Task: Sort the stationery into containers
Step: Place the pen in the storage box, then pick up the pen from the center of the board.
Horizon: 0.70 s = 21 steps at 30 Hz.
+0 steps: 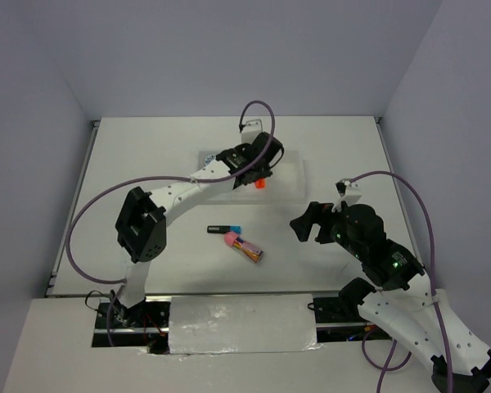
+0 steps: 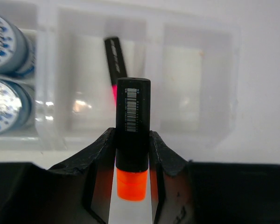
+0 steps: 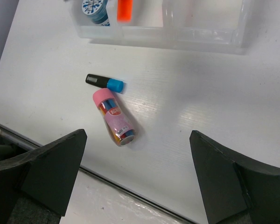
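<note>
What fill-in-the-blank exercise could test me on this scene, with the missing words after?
The left gripper is shut on a black marker with an ____ cap.
One end compartment of the tray holds ____ patterned discs.
On the table, the loose marker beside the pink-topped bundle has a ____ cap.
The right gripper is ____ and holds nothing.
Missing words: orange, two, blue, open.

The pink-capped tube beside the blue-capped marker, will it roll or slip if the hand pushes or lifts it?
The pink-capped tube lies on its side and looks round, so a sideways push would probably roll it. Its glossy wall may slip when pinched. It looks rigid, so lifting should not bend it.
</note>
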Each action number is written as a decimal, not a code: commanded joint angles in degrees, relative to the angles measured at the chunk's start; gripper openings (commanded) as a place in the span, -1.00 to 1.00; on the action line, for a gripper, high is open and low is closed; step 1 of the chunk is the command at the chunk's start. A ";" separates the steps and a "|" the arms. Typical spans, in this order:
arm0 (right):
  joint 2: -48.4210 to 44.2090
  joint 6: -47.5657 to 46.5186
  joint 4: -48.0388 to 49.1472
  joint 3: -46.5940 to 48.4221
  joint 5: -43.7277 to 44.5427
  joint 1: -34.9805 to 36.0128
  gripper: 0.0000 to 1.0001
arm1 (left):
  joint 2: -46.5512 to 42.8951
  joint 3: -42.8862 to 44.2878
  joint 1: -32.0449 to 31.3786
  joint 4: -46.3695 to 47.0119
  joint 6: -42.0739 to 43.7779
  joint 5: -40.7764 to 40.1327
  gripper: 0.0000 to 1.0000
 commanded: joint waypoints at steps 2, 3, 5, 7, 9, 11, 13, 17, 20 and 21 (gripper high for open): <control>0.74 -1.22 0.22 2.14 0.91 0.35 1.00 | 7.85 11.06 3.95 -3.92 3.94 -2.21 -0.73; 0.83 -1.31 0.31 2.22 0.65 0.35 0.99 | 8.91 12.38 4.82 -4.46 4.64 -3.08 -0.70; 0.92 -1.40 0.48 2.31 0.47 0.35 0.99 | 11.45 14.94 5.88 -4.99 4.91 -3.01 -0.61; 1.27 -1.57 0.05 2.66 0.65 0.35 1.00 | 12.60 15.82 7.55 -4.72 5.26 -1.61 -0.54; 1.62 -1.66 -0.13 3.10 0.91 0.26 0.99 | 13.57 15.65 8.52 -4.11 5.79 -0.37 -0.48; 1.62 -1.75 0.30 2.93 0.74 0.35 0.99 | 13.40 14.77 8.61 -3.59 6.05 -0.63 -0.23; 1.89 -1.66 0.74 2.58 0.30 0.35 0.99 | 12.87 13.28 8.70 -2.80 6.14 -0.72 -0.02; 3.64 -1.75 1.62 2.14 -1.72 0.35 1.00 | 8.58 10.55 8.78 -1.04 6.58 -1.33 0.61; 4.08 -1.75 2.50 1.44 -2.60 0.26 0.99 | 5.24 10.19 8.79 -0.85 7.28 -2.21 0.79; 4.17 -1.58 2.77 1.00 -2.69 0.26 0.99 | 4.27 10.11 8.79 -2.34 7.19 -2.65 0.80</control>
